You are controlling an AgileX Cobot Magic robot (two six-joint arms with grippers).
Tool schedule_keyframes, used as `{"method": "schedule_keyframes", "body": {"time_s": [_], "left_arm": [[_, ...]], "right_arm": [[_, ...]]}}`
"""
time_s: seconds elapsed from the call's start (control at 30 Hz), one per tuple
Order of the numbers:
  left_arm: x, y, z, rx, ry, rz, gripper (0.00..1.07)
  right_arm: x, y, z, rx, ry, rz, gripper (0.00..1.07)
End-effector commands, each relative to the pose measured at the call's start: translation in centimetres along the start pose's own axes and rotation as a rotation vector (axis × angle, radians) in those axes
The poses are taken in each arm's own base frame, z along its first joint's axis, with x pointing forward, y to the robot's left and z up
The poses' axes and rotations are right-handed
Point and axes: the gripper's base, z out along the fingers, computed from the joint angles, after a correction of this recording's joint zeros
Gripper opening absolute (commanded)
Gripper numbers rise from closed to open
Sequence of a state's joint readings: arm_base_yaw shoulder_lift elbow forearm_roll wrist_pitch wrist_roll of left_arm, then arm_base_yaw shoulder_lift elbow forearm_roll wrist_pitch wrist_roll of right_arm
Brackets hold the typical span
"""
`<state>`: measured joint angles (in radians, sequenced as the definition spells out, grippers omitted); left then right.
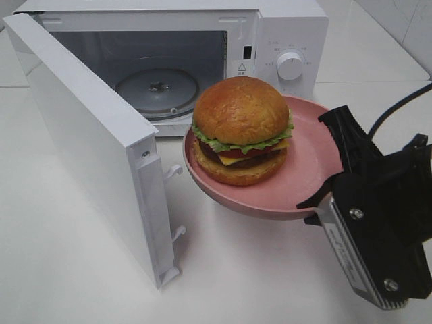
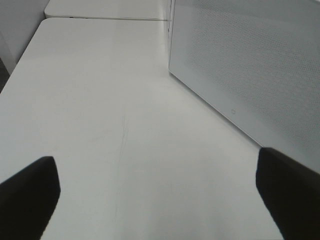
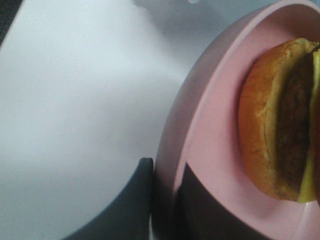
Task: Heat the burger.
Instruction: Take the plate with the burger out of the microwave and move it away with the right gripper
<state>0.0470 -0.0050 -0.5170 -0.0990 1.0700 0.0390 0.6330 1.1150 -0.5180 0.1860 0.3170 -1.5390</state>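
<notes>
Currently the burger [image 1: 241, 130] sits on a pink plate [image 1: 307, 172], and the plate is off the table [image 1: 81, 270], carried by the right gripper [image 1: 322, 197]. Right gripper is closed on the plate's near rim: in the right wrist view one dark finger [image 3: 131, 200] lies under the outside of the rim and the other presses the inner face, rim [image 3: 172, 150] pinched between them. Burger [image 3: 280, 120] lies well along the plate from the fingers, toward the far side, not touching them.

Key relation: the microwave [image 1: 202, 40] stands with its door [image 1: 88, 148] swung wide to the left, and the cavity with the glass turntable [image 1: 156, 88] is behind and to the left of the plate. The plate's leading edge hangs just in front of the cavity's lower lip, burger toward the opening, gripper trailing on the opposite side. The burger is round, so it has no long axis to align; judged, the move ahead is a straight push along the gripper-to-burger line, inward and leftward, keeping the plate level.

Left gripper [image 2: 160, 200]: fingers spread wide, nothing between them, over bare table beside the door's outer face [image 2: 250, 75]. It is the farther arm from the burger.

Risk, judged: the plate is held by one edge only, so it may tip.
</notes>
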Motion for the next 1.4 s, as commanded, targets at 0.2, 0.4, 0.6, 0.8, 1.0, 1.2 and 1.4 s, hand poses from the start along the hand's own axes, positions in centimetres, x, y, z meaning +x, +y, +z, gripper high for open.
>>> {"method": "schedule_keyframes", "body": {"time_s": [0.2, 0.4, 0.6, 0.8, 1.0, 1.2, 1.4], "left_arm": [[0.2, -0.1, -0.2, -0.001, -0.014, -0.005, 1.00], [0.2, -0.1, -0.2, -0.001, -0.014, -0.005, 1.00], [0.2, -0.1, -0.2, -0.001, -0.014, -0.005, 1.00], [0.2, -0.1, -0.2, -0.001, -0.014, -0.005, 1.00], [0.2, -0.1, -0.2, -0.001, -0.014, -0.005, 1.00], [0.2, -0.1, -0.2, -0.001, -0.014, -0.005, 1.00], [0.2, -0.1, -0.2, -0.001, -0.014, -0.005, 1.00]], "right_arm": [[0.2, 1.0, -2.4, 0.075, 0.002, 0.012, 0.00], [0.7, 2.1, -4.2, 0.085, 0.043, 0.047, 0.00], [1.3, 2.9, -5.7, 0.094, 0.097, 0.105, 0.00], [1.8, 3.4, -6.9, 0.121, 0.146, 0.164, 0.00], [2.3, 3.7, -7.6, 0.149, 0.194, 0.206, 0.00], [3.2, 3.8, -7.8, 0.164, 0.285, 0.315, 0.00], [4.0, 3.7, -8.1, 0.211, 0.369, 0.411, 0.00]]}}
